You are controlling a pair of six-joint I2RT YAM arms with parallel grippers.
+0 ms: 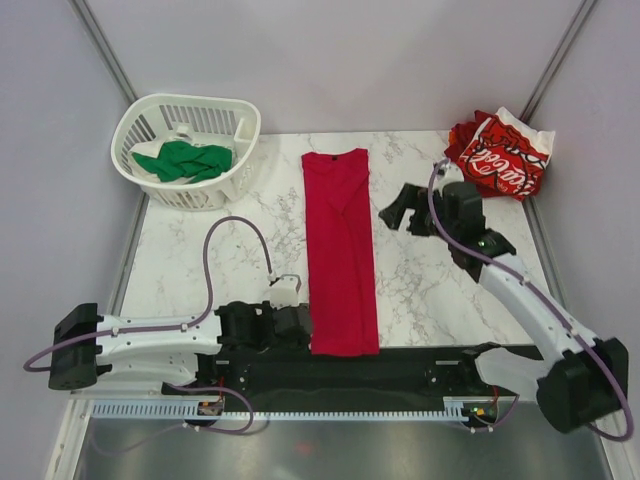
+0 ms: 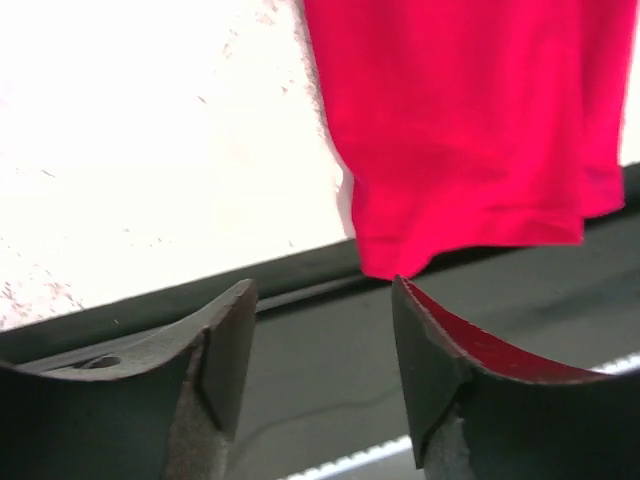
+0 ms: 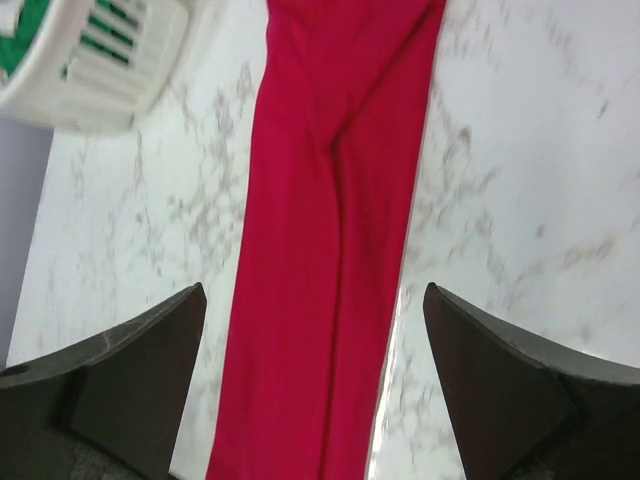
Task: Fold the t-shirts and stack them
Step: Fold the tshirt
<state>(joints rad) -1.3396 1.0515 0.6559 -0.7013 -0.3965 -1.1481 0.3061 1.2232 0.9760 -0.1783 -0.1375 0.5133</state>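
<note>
Left gripper (image 2: 322,284) – jaws parted, empty – we read as nearer: hem of the crimson tee (image 2: 470,130) just ahead of its tips, long axis running on away; right gripper (image 3: 314,290) gapes wide alongside.

Robot lab cell: blank wht walls (image 1: 350,60), marble-look tbl (image 1: 430,290).

The left arm (image 1: 150,340) lies low, left fingers (image 2: 225,360) parted; right arm (image 1: 520,287) reaches forward, right fingers (image 3: 140,380) wide.
</note>
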